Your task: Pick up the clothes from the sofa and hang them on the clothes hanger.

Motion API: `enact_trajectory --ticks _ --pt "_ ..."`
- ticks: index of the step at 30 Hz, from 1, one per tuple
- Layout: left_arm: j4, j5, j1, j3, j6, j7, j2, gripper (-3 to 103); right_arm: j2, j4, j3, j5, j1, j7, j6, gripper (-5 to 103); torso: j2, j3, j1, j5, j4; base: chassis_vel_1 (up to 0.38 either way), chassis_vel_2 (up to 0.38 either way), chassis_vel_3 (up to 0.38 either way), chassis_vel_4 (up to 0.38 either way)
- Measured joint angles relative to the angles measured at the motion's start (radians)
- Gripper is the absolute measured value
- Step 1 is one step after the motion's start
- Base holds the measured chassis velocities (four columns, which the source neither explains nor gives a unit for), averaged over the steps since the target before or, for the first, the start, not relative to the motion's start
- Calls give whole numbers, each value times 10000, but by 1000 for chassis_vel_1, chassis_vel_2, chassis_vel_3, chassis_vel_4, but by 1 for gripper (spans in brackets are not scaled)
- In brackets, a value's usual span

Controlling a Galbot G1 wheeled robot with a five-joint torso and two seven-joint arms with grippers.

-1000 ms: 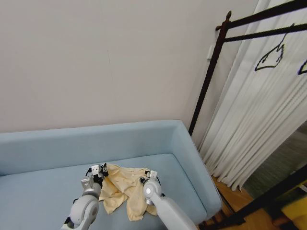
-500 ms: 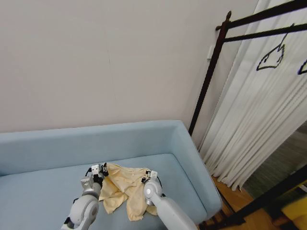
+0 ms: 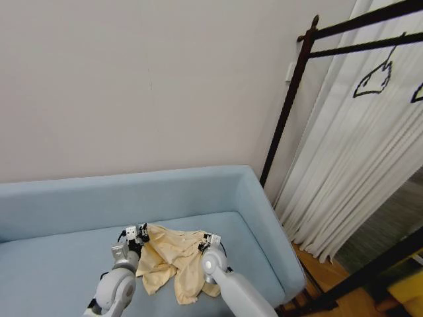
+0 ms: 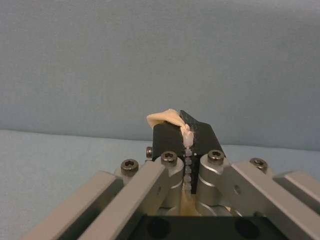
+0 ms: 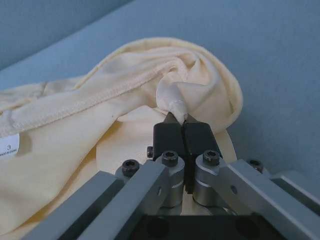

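Fabric is pinched at both ends. The left gripper (image 4: 187, 134) has its pads pressed together on a pale fold, and the right gripper (image 5: 182, 125) nips a twisted corner in the same way. Between them the crumpled pale-yellow cotton garment (image 3: 170, 257) lies on the seat of the light-blue upholstered sofa (image 3: 59, 264), at about six o'clock in the head view.

Grasping is not done yet, and the lift is not yet begun. Once the grasping is done, the next move calls for raising both ends together, then carrying the garment toward the dark metal clothes rack (image 3: 291, 99) at two o'clock, where a black wire hanger (image 3: 370, 84) hangs.
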Motion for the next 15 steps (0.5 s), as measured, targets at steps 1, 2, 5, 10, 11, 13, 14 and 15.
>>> enact_trajectory --ticks 1,2,5,10,11,13,14,15 --pt "-23 -9 6 -18 -31 18 30 1 -114 173 -12 -89 22 -23 0 0 0 0 0 -1 0 0 0 0 0" --pt "-23 -9 6 -18 -31 18 30 1 -114 173 -12 -89 22 -23 0 0 0 0 0 -1 0 0 0 0 0" --pt "-66 -35 2 -91 -249 161 193 1 -589 848 -94 -441 155 -310 1 0 0 0 0 1 1 0 0 0 0" --pt "-200 -200 -88 -196 -418 315 539 1 -1392 1783 -159 -728 485 -775 -45 0 2 0 0 -1 0 0 0 0 0" --pt "-224 -219 -118 -210 -467 359 611 1 -1563 1975 -160 -736 564 -870 -78 0 2 0 0 0 0 0 0 0 0" --pt "-303 -308 -220 -242 -563 445 855 1 -1944 2482 -183 -730 775 -1062 -172 0 2 0 0 0 -1 0 0 0 0" --pt "-303 -308 -220 -242 -563 445 855 1 -1944 2482 -183 -730 775 -1062 -172 0 2 0 0 0 -1 0 0 0 0" --pt "-354 -379 -276 -251 -570 454 970 1 -2101 2725 -221 -685 869 -1109 -218 0 2 0 0 0 0 0 0 0 0"
